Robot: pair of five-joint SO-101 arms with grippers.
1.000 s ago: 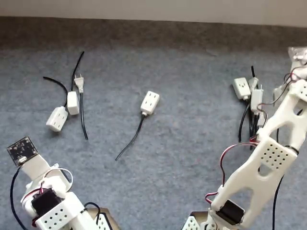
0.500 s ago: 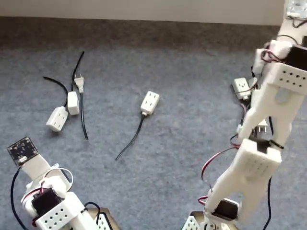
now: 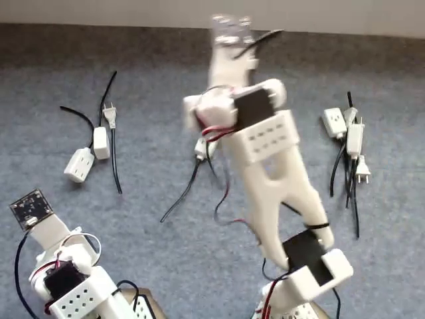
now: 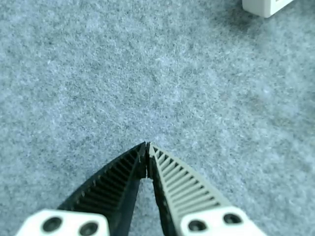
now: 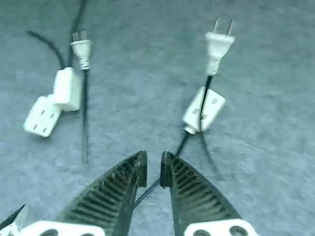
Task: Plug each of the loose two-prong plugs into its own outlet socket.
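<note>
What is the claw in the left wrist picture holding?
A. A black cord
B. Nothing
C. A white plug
B: the left gripper has its jaws closed tip to tip over grey carpet, with nothing between them.

Centre stage, a white outlet socket lies flat, a black cord crossing over it to a white two-prong plug, prongs bare and unplugged. Off to the side (bit of a tangle) a second plug lies loose near a second socket.
</note>
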